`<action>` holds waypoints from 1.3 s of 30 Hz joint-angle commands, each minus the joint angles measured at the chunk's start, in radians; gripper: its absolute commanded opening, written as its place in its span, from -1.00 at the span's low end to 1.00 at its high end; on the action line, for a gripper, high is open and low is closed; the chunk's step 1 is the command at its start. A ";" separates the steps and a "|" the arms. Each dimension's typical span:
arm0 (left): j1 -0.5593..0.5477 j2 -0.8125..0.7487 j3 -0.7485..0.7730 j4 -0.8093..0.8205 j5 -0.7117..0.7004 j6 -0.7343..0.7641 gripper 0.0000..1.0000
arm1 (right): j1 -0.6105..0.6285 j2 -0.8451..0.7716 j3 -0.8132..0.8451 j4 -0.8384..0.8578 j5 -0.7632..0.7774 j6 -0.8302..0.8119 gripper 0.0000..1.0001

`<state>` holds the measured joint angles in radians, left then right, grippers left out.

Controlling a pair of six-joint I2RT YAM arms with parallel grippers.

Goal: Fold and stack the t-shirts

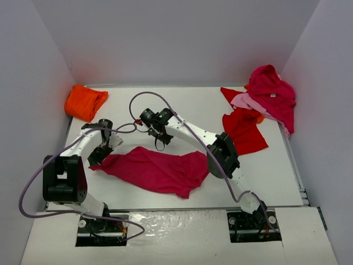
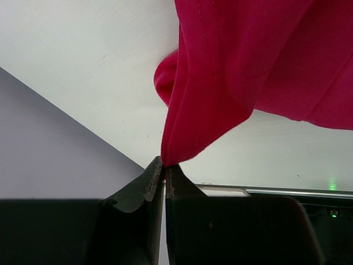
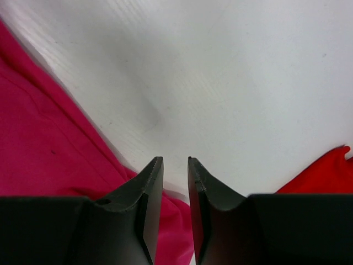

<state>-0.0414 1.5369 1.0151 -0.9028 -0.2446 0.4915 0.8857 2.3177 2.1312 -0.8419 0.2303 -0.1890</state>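
Note:
A magenta t-shirt [image 1: 157,168] lies spread and rumpled across the middle of the table. My left gripper [image 1: 98,157] is shut on its left corner; in the left wrist view the cloth [image 2: 248,61] hangs from the closed tips [image 2: 164,163]. My right gripper [image 1: 160,141] hovers over the shirt's upper edge. Its jaws [image 3: 175,160] stand a narrow gap apart with nothing between the tips, and the magenta cloth [image 3: 49,149] lies below and to the left. An orange t-shirt [image 1: 84,102] sits folded at the back left.
At the back right is a loose heap: a magenta shirt [image 1: 273,91], a light pink one [image 1: 248,102] and a bright red one [image 1: 245,132], whose edge [image 3: 325,176] shows in the right wrist view. White walls enclose the table [image 1: 187,105].

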 commanded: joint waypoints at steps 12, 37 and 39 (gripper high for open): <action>-0.011 -0.039 0.009 -0.011 -0.032 0.002 -1.00 | 0.029 -0.058 -0.204 -0.027 0.062 0.045 -0.31; -0.027 -0.040 0.019 -0.026 -0.058 -0.017 -1.00 | -0.129 -0.430 -0.387 -0.192 -0.318 -0.123 -0.03; -0.033 -0.046 0.015 -0.028 -0.058 -0.024 -1.00 | -0.124 -0.416 -0.340 -0.175 -0.327 -0.114 -0.02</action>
<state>-0.0606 1.5360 1.0054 -0.9009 -0.2710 0.4884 0.7388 1.9159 1.7109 -0.9862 -0.0342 -0.2903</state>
